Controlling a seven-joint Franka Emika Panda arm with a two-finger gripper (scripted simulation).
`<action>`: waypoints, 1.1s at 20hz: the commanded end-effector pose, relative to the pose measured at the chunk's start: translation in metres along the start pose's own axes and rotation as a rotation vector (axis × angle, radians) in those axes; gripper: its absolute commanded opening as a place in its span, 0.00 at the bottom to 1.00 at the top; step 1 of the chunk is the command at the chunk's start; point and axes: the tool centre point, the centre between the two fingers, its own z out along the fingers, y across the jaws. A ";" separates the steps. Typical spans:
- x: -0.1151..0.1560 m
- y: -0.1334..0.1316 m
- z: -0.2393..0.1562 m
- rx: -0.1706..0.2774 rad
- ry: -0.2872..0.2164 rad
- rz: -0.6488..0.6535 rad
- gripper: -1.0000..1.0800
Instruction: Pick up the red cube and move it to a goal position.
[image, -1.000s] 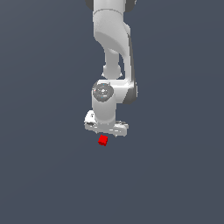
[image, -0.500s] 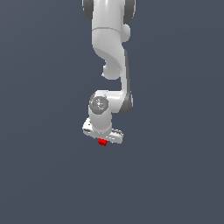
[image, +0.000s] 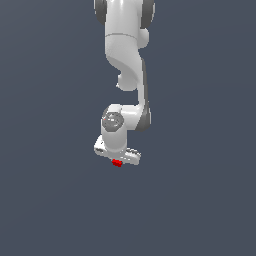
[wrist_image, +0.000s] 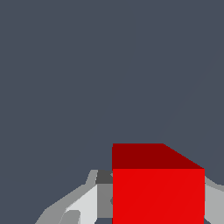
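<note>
The red cube sits right between the gripper's fingers, which press against it from both sides in the wrist view: one light grey finger touches one face and the other finger shows as a sliver at the opposite face. The gripper is thus pinching the cube, not spread wide. In the exterior view only a small part of the red cube peeks out beneath the white hand, directly under the wrist, so the cube lies straight along the gripper's approach line, with no offset to either side. Being a cube, it has no long axis to speak of; its faces look square to the fingers.

No goal marker appears in either view, so which way the cube must travel cannot be told. Whether the cube rests on a surface or hangs clear is also unclear against the plain grey background.

The arm reaches down from the top of the exterior view, bends at its lower joints, and points the hand downward, tilted a little toward the exterior view's right.
</note>
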 end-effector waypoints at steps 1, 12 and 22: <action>0.000 0.000 0.000 0.000 0.000 0.000 0.00; -0.001 0.000 -0.020 0.000 0.000 0.000 0.00; -0.003 0.000 -0.103 0.000 0.000 0.002 0.00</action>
